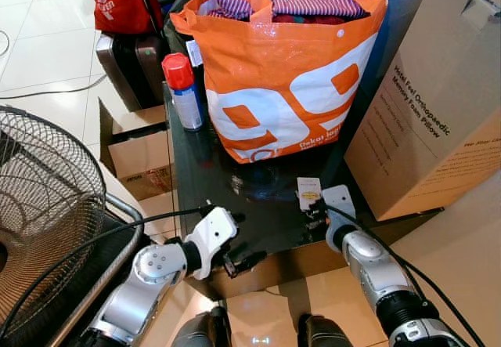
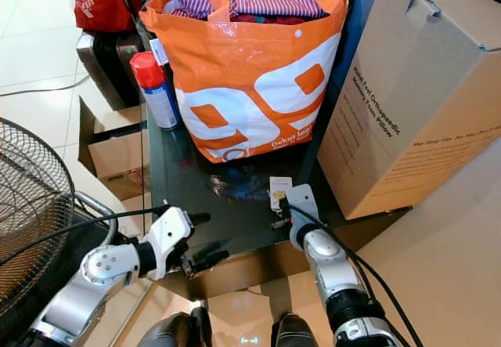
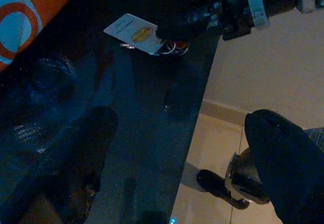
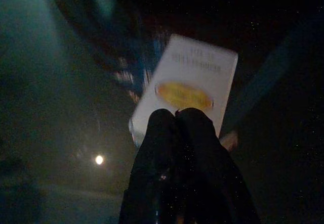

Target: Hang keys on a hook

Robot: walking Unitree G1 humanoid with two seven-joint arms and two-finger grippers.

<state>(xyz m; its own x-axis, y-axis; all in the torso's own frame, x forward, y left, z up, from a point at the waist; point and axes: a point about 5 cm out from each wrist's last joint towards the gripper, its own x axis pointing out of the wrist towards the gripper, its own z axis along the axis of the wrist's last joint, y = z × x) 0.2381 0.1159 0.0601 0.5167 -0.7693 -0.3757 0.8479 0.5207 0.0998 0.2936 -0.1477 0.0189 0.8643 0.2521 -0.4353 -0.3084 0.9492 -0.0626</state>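
The keys lie on the black glass table (image 1: 196, 167) near its front edge. They carry a white tag with a yellow oval (image 1: 309, 190) (image 3: 134, 33) (image 4: 195, 77), and metal rings (image 3: 174, 47) sit at the tag's near end. My right gripper (image 1: 315, 214) (image 4: 176, 115) is down on the table at that end, its two black fingers pressed together over the tag's edge. My left gripper (image 1: 250, 237) hovers open at the table's front edge, to the left of the keys, holding nothing.
A big orange bag of clothes (image 1: 282, 65) and a red-capped spray can (image 1: 184, 88) stand at the back of the table. A tall cardboard box (image 1: 438, 104) stands to the right. A wire fan (image 1: 47, 206) and open cartons (image 1: 141, 159) are to the left.
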